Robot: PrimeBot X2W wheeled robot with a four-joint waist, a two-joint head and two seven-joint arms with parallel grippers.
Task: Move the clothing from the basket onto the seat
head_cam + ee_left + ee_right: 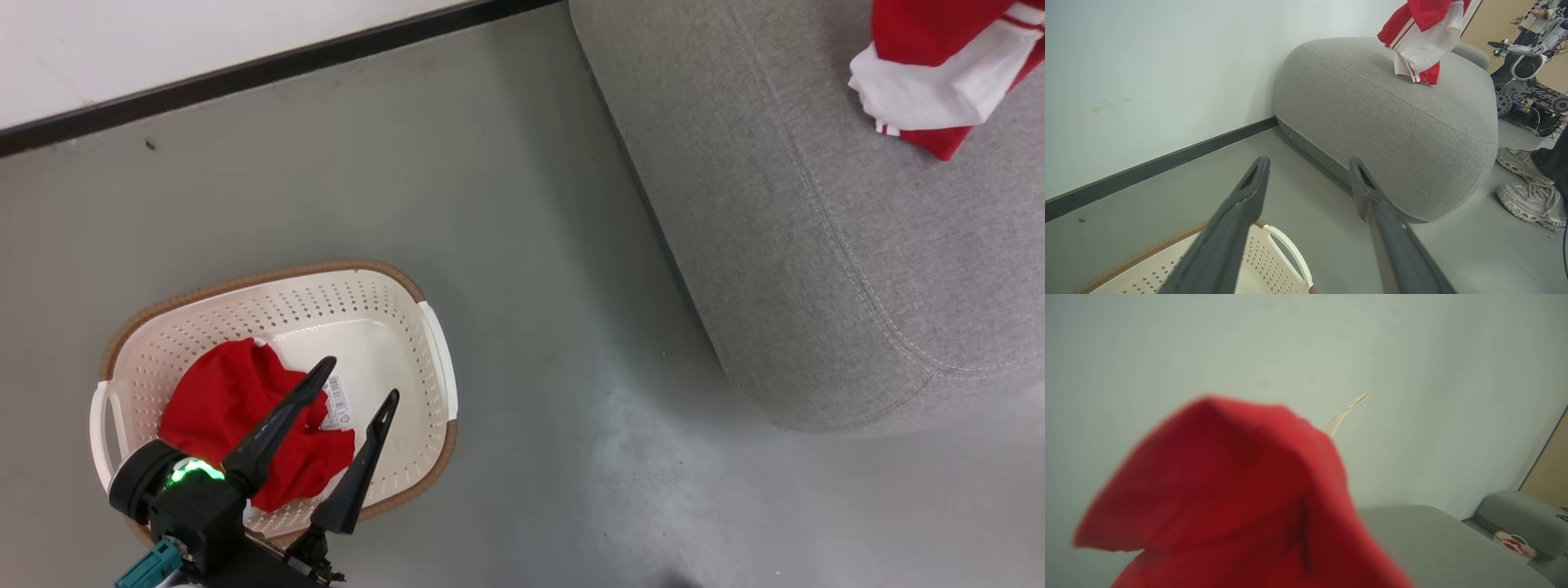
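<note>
Your left jaws hang released over the basket (326,306), which stands on the grey floor (531,245) near the dark skirting (245,75) at the foot of the wall (163,41) and well apart from the sofa (816,245). The two long dark fingers (282,420) are spread wide with nothing between them, and their tips sit above the middle of the basket. A red garment (220,400) lies crumpled in the basket against the side nearest its left handle. A barcode sticker (336,404) shows just beside it, and the basket's other half is bare white plastic. In the left wrist view the same fingers (1237,228) point past the basket's rim and handle towards the rounded end of the sofa. Your right jaws are clenched on the red-and-white garment (1421,41). In the right wrist view the red cloth (1229,498) bunches up close to the lens and hides the fingers, with the sofa's top behind it. That garment hangs over the sofa's top, away from the rounded end and well in from the front edge. You cannot tell whether its lowest fold touches the cushion or hangs just above it. A person's pale sneakers (1527,200) stand on the floor just beside the sofa's front edge.
</note>
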